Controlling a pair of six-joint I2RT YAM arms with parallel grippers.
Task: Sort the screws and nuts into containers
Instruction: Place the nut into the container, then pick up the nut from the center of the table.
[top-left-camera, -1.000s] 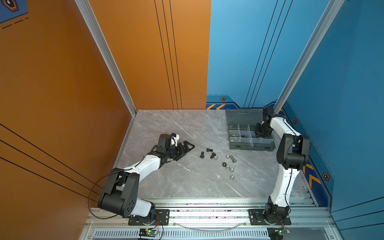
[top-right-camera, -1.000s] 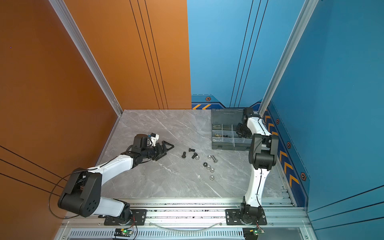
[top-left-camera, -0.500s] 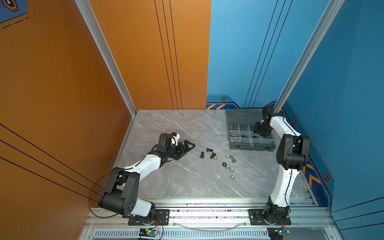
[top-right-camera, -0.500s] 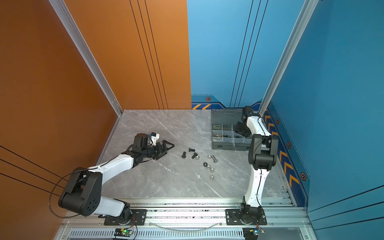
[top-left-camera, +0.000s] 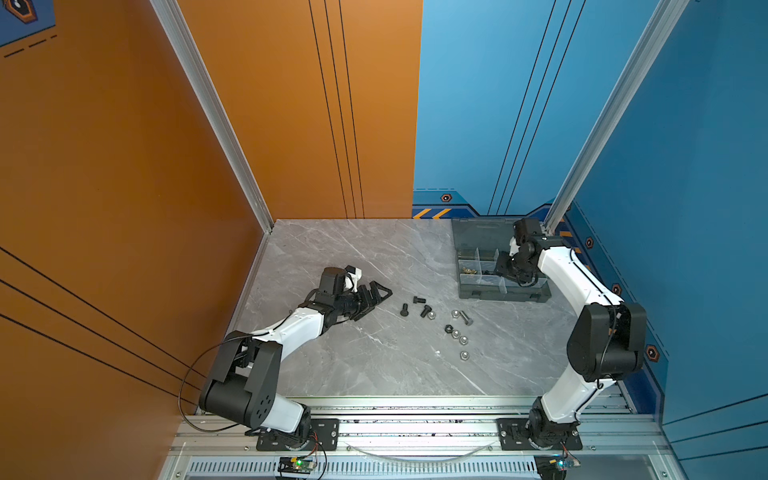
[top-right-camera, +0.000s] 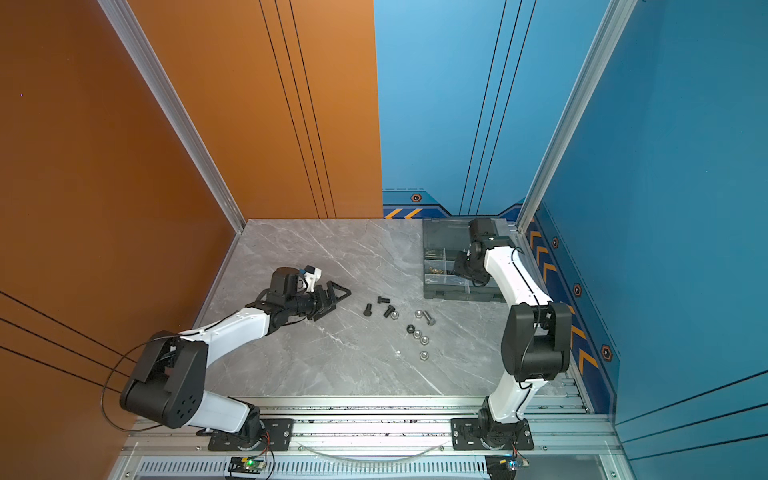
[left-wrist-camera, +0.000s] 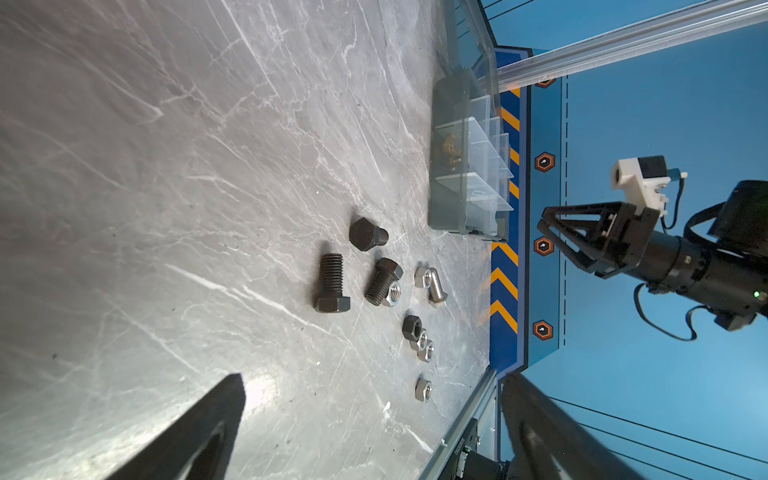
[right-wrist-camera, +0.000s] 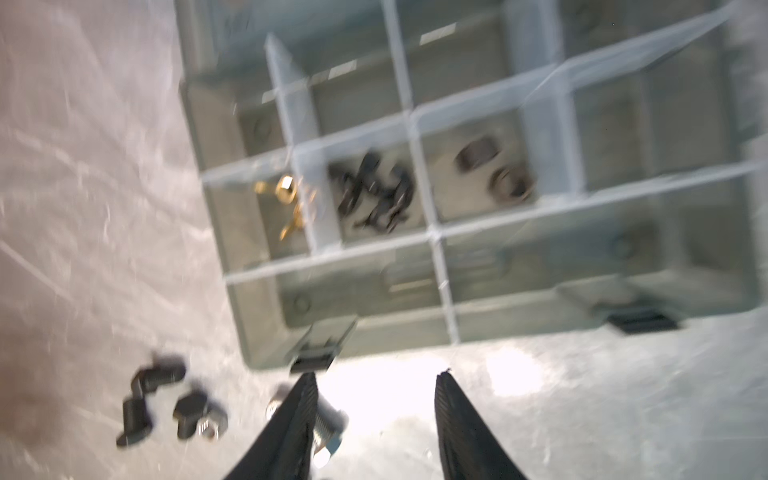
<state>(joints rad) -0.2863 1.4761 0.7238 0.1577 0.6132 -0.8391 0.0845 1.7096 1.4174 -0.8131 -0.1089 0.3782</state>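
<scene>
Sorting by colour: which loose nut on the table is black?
The nut at the end of the row of three nearest the box; the other loose nuts are silver.

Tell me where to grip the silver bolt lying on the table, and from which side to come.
Grip the silver bolt across its shank, near the hex head, coming straight down from above. It lies flat on the table, so only the shank's sides are free, and a silver nut sits close by the threaded end, crowding it.
</scene>
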